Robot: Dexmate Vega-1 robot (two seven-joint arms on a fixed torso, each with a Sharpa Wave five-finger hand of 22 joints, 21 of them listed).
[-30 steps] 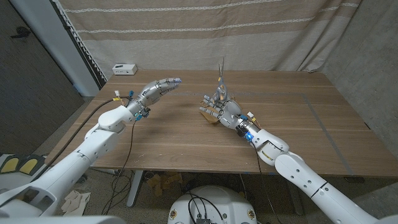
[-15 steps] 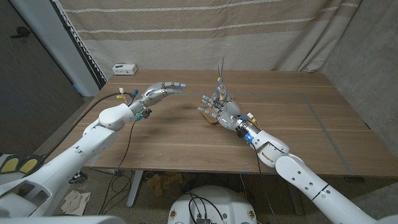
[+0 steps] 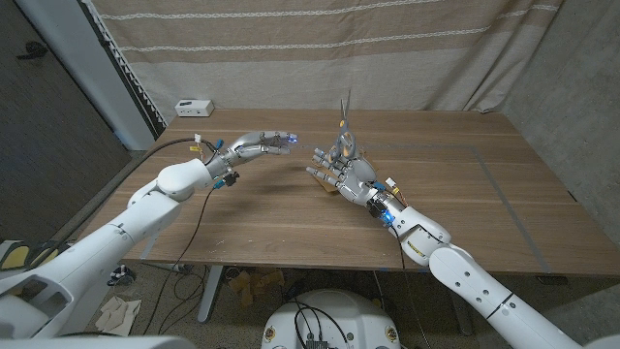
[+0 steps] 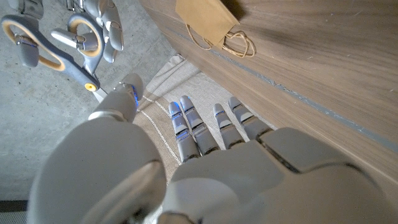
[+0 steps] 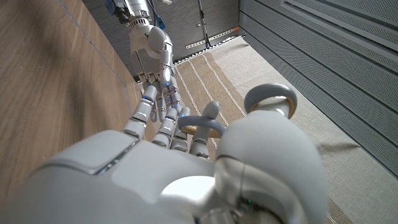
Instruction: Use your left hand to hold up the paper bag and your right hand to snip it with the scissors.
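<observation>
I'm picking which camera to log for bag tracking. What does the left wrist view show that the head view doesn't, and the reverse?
Left wrist view alone: the paper bag plainly, lying on the wood with its looped handles. Head view alone: both arms over the whole table, the blades pointing up, and a small white box at the far corner. Both: the left hand, holding nothing, and the right hand holding the scissors.

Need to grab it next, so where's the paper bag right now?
In the head view, the paper bag lies on the table near its middle, under the right hand.
</observation>
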